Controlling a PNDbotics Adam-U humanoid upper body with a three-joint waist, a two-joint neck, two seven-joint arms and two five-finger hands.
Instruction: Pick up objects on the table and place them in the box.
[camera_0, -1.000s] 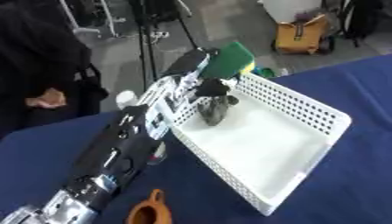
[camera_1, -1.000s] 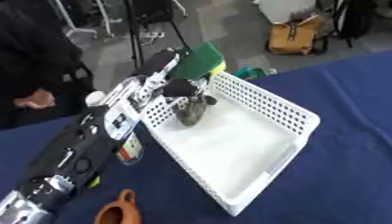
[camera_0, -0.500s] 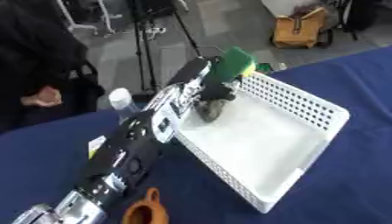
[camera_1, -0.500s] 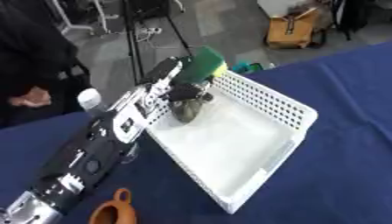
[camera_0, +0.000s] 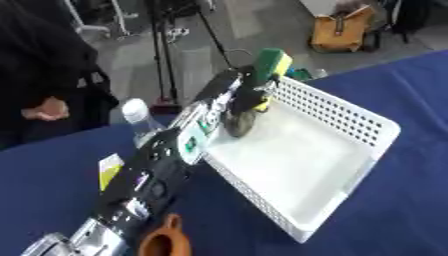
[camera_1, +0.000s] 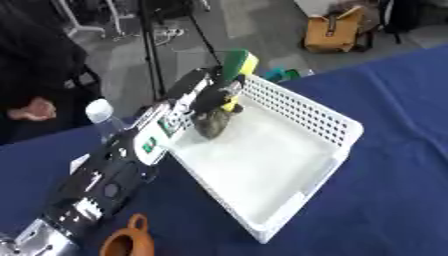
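I see my left robot hand (camera_0: 249, 95) reached over the near-left corner of the white basket (camera_0: 350, 125), which sits on the blue table (camera_0: 52, 180). Its fingers look curled round a green and yellow sponge, though blur keeps me from confirming the hold. A dark rounded object sits inside the basket at its far left corner. The sponge (camera_0: 271, 61) is above the basket's far rim. A clear bottle (camera_0: 138, 117) and a brown pot (camera_0: 164, 241) stay on the table.
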